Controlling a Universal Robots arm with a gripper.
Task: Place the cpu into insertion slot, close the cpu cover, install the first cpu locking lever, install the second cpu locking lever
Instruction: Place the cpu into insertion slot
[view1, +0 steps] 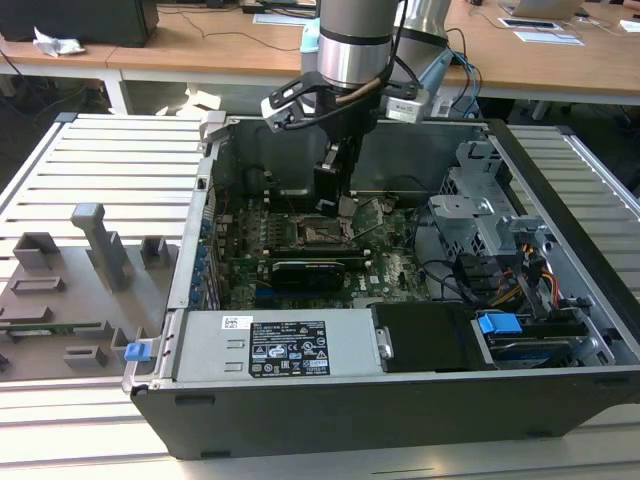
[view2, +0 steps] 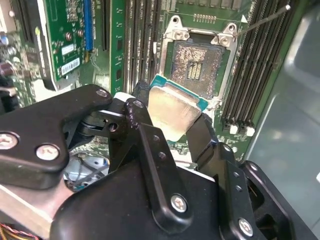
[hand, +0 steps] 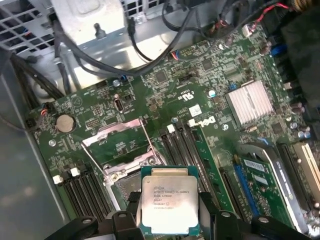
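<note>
My gripper (view2: 170, 119) is shut on the cpu (view2: 174, 111), a flat square chip with a dull silver top and a green edge, held between the two black fingers (view2: 136, 111). In the first wrist view the cpu (hand: 169, 204) hangs just beside and above the insertion slot (hand: 124, 181), partly hiding it. The insertion slot (view2: 197, 62) lies open with a dark centre and a silvery rim. The cpu cover (hand: 121, 134) stands flipped up behind the slot. A thin locking lever (view2: 265, 19) sticks out free. In the exterior view the gripper (view1: 338, 198) hovers over the slot (view1: 318, 233) inside the case.
Long black memory slots (view2: 250, 75) flank the socket on both sides. A black card (view1: 305, 270) lies in front of it, a grey power supply (view1: 270, 345) nearer still. Cables and a metal drive cage (view1: 480, 210) crowd the exterior view's right.
</note>
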